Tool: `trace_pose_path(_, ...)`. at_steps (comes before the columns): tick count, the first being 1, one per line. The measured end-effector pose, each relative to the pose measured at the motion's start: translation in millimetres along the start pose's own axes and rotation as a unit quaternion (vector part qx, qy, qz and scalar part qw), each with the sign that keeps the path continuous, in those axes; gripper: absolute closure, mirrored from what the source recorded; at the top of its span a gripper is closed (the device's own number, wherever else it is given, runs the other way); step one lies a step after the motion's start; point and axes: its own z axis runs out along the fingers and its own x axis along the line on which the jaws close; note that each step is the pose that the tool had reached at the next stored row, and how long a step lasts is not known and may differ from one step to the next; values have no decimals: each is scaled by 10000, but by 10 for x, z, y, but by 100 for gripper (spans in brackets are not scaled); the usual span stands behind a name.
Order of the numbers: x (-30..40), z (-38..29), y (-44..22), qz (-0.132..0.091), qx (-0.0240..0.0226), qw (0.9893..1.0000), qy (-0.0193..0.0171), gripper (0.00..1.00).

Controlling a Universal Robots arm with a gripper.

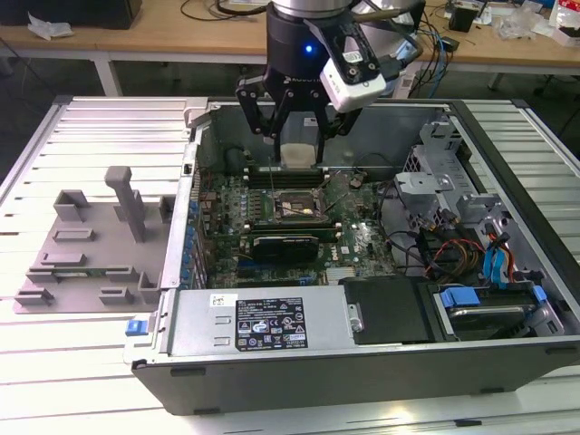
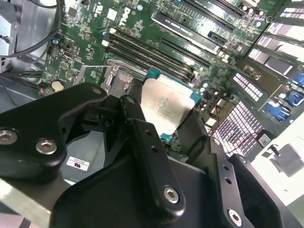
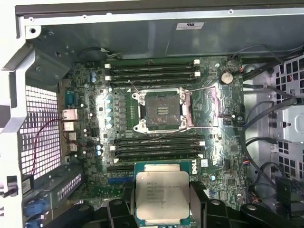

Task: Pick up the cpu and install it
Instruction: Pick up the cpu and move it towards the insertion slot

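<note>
The cpu point(image 1: 299, 155), a flat square chip with a silver top plate, hangs above the open computer case's motherboard point(image 1: 358, 237). My gripper point(image 1: 299, 145) is shut on it, one black finger on each of two opposite edges. In both wrist views the cpu point(image 3: 161, 192) point(image 2: 169, 105) sits between the fingers point(image 3: 118, 211). The open cpu socket point(image 3: 162, 111), a dark square frame with its metal levers raised, lies on the board a short way off from the held chip. In the exterior view the socket point(image 1: 294, 207) is below and slightly in front of the gripper.
Memory slots point(image 3: 156, 71) flank the socket on two sides. A long black card point(image 1: 285, 243) lies in front of the socket. Cables and drive bays point(image 1: 471, 299) crowd the case at the exterior view's right. The grey holder tray point(image 1: 91, 245) lies at the left.
</note>
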Motion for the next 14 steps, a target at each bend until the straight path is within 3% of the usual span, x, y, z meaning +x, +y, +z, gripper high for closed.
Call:
trace_pose_path(8, -10, 60, 68, -1, 0, 10000, 0, 45)
trace_pose_path(14, -4, 167, 140, -1, 2, 10000, 0, 45)
